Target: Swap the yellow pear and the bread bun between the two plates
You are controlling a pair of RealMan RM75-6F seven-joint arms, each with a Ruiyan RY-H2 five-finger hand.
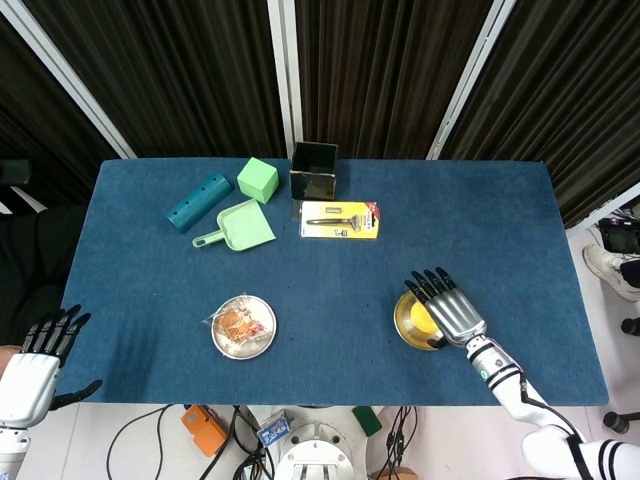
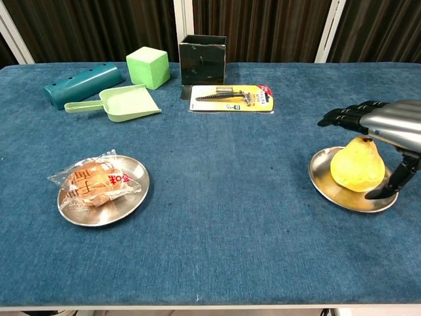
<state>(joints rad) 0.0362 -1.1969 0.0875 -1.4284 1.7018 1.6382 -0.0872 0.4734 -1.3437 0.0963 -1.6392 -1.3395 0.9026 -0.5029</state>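
Observation:
A yellow pear point(image 2: 356, 166) stands upright on the right steel plate point(image 2: 325, 182); from the head view the pear point(image 1: 421, 319) is partly covered. My right hand point(image 2: 388, 130) hovers just above it, fingers spread, thumb hanging beside the pear, holding nothing; it also shows as the right hand point(image 1: 447, 306) from above. The bread bun point(image 2: 91, 182), in a clear wrapper, lies on the left steel plate point(image 2: 132, 190), seen from above as the bun point(image 1: 239, 324). My left hand point(image 1: 35, 365) stays off the table's near left corner with fingers apart, empty.
At the back stand a teal block point(image 1: 199, 201), a green dustpan point(image 1: 240, 226), a green cube point(image 1: 258, 180), a black open box point(image 1: 314, 171) and a packaged razor point(image 1: 340, 219). Blue cloth covers the table.

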